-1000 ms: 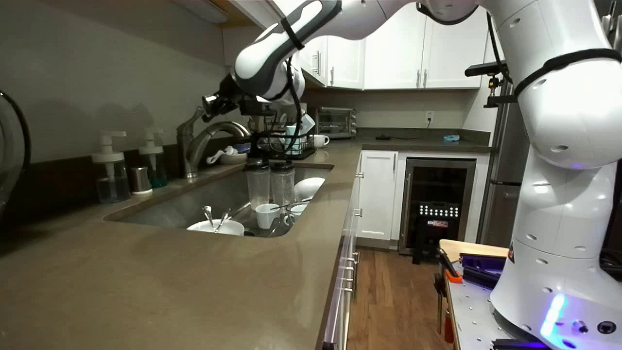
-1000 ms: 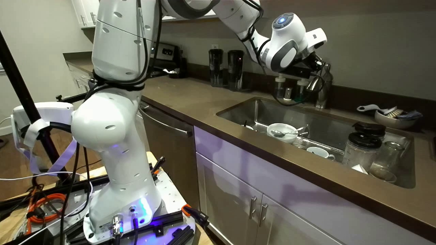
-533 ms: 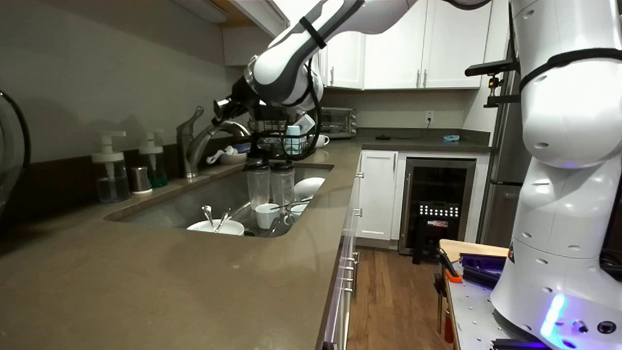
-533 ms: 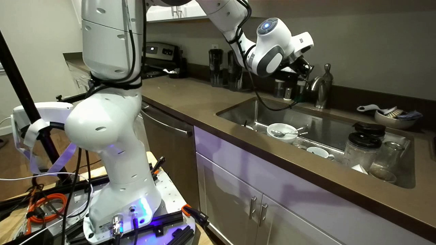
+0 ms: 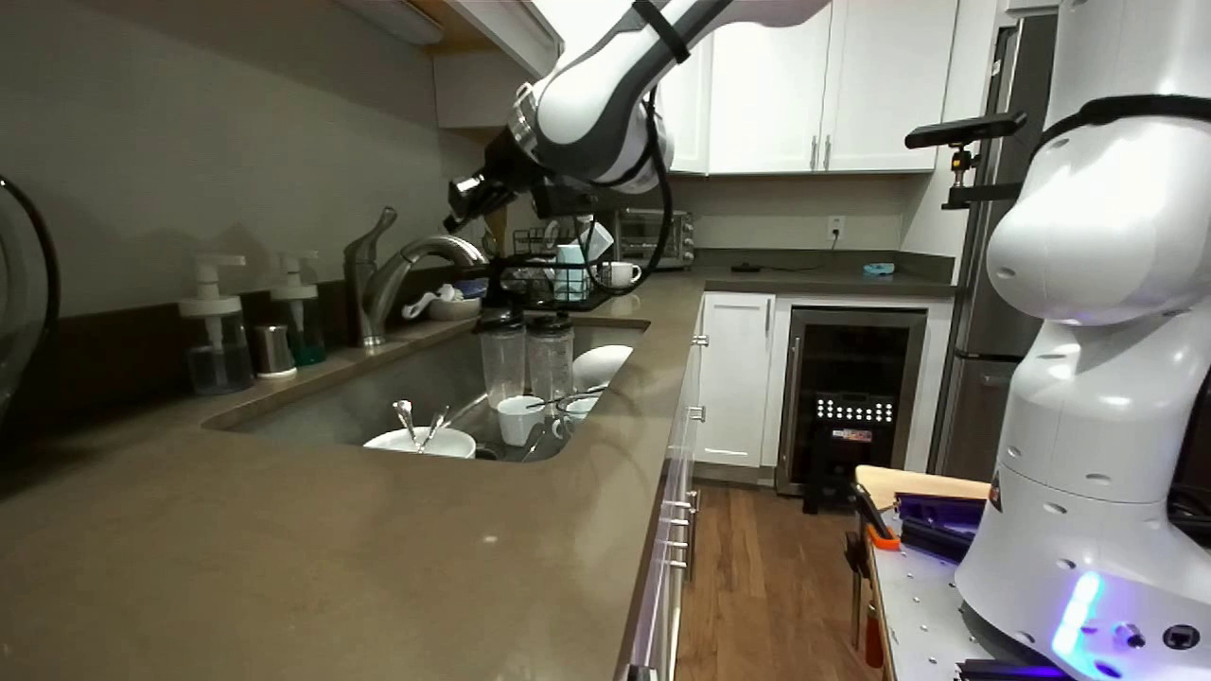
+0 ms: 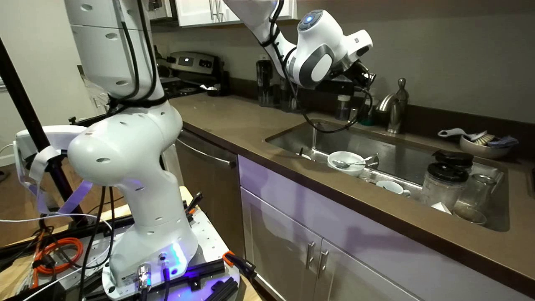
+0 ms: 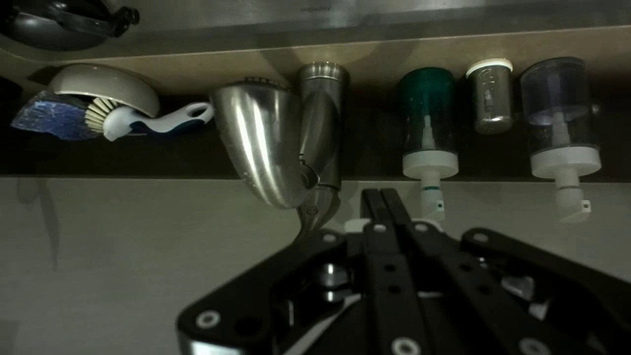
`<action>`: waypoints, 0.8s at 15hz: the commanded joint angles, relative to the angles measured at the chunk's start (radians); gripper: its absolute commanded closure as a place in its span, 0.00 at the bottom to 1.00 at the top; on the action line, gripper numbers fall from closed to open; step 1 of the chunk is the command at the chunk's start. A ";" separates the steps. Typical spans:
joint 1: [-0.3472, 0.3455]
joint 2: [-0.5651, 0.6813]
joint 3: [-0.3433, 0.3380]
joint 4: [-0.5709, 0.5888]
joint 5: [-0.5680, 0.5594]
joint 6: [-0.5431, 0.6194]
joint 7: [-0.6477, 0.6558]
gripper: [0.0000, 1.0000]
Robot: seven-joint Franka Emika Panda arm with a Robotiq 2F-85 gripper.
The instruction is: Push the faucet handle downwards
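currently: claw (image 7: 380, 193) pressed fully together, nothing held, apart from the faucet handle (image 7: 319, 207), which sits between eight and nine o'clock of it in the wrist view; probably best: clear the spout (image 7: 261, 143), meet the handle's tip from above, press down slowly

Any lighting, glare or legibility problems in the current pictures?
Wrist view: dim and upside down, glare streaks on the brushed-steel curved spout; both exterior views: the blue light strip on the glossy white robot base glares; in an exterior view: purple cast on the pale flat cabinet panel; in an exterior view: the slim grey-metal faucet handle is legible against the plain grey wall.
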 commanded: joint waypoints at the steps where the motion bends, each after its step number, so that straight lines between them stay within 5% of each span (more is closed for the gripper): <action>1: -0.041 -0.152 0.017 -0.075 0.033 -0.087 0.007 0.97; 6: 0.055 -0.303 -0.092 -0.077 0.188 -0.347 -0.099 0.97; 11: 0.181 -0.557 -0.221 -0.246 0.334 -0.428 -0.181 0.97; 12: 0.336 -0.579 -0.384 -0.289 0.172 -0.425 -0.063 0.97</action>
